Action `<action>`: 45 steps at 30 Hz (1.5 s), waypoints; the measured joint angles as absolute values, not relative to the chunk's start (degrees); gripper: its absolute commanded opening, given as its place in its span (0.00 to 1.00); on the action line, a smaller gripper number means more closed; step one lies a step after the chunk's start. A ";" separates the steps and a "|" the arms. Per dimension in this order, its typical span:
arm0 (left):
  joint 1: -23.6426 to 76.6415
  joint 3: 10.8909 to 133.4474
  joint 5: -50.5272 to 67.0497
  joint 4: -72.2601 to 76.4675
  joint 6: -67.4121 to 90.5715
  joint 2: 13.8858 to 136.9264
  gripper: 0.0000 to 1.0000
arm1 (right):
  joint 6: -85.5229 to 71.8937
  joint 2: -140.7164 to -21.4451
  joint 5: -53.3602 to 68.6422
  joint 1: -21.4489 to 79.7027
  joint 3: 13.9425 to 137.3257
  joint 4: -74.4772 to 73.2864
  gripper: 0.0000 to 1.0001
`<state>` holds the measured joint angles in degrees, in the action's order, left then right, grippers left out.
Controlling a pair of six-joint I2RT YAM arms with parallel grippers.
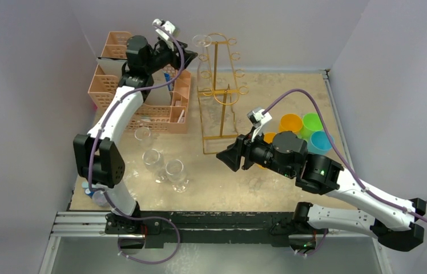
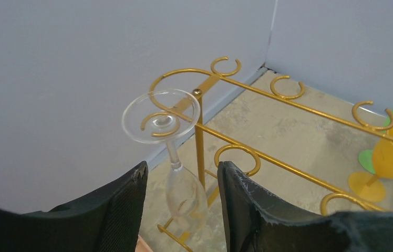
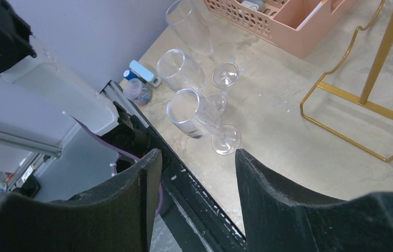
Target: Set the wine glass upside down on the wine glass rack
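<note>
Wine glass rack (image 1: 217, 68), a tall gold wire stand with ring hooks, stands on the tan bench (image 1: 268, 85) just beside a peach plastic lattice organizer (image 1: 142, 97). Left claw (image 2: 182, 170) hovers by the rack's top, fingers apart, gripping nothing. Right claw (image 3: 197, 157) is likewise apart and empty over the bench. A clear wine glass (image 2: 183, 194) hangs upside down from a top hook, foot uppermost. Three more clear glasses (image 1: 153, 160) sit near the left arm.
</note>
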<state>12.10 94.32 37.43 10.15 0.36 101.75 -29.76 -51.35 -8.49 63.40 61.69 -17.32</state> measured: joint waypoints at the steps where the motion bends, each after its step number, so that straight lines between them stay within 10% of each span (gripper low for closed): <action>1: 12.10 94.15 35.86 9.30 0.54 100.49 0.50 | -29.95 -51.35 -8.51 63.40 61.69 -17.34 0.56; 18: 12.08 87.70 4.45 -21.45 17.32 69.04 0.60 | -32.62 -56.10 -10.66 63.40 63.18 -21.23 0.57; 45: 12.10 72.95 -6.44 -62.72 29.63 31.11 0.77 | -32.69 -94.30 -18.98 75.00 94.48 -38.79 0.54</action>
